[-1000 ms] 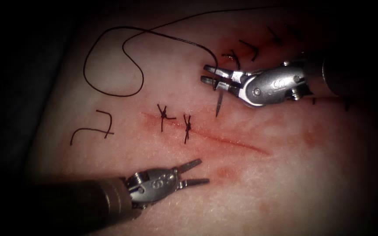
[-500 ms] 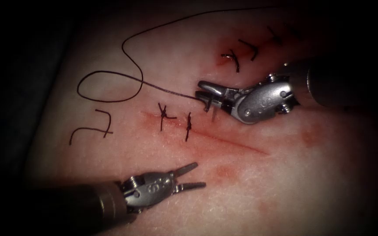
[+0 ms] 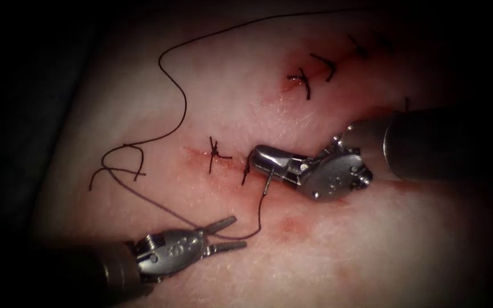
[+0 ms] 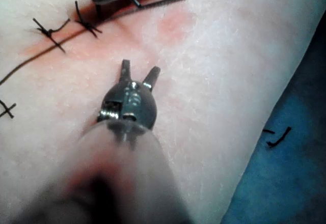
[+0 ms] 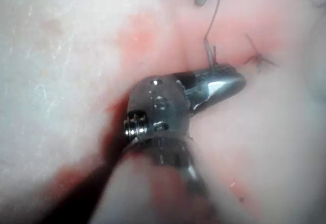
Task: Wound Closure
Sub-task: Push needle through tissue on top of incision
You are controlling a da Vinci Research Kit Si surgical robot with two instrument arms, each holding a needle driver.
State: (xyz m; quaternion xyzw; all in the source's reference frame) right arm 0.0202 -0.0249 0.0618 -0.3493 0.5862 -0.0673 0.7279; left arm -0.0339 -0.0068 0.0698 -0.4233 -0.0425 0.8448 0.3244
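The right gripper (image 3: 265,161) lies low over the cut (image 3: 309,191) in the tissue (image 3: 372,251), its jaws clamped on the needle (image 3: 267,183) near its tail end. A short length of the needle's shaft sticks out below the jaws, pointing down toward the tissue; whether its tip is in the tissue cannot be told. In the right wrist view the same gripper (image 5: 224,84) grips the needle (image 5: 209,51) crosswise, right beside a finished stitch (image 5: 257,56).

The thread (image 3: 172,74) leaves the needle's tail, dips in a curve to the left gripper (image 3: 229,235), then runs up and left across the tissue toward the tissue's far edge. The left gripper sits on the near side of the cut, jaws apart, gripping nothing; the thread passes just beside its tips.

2 knotted stitches (image 3: 217,153) cross the left end of the cut. Red fluid (image 3: 292,225) stains the tissue along the cut. A cut end of thread (image 3: 135,162) lies toward the tissue's left edge.
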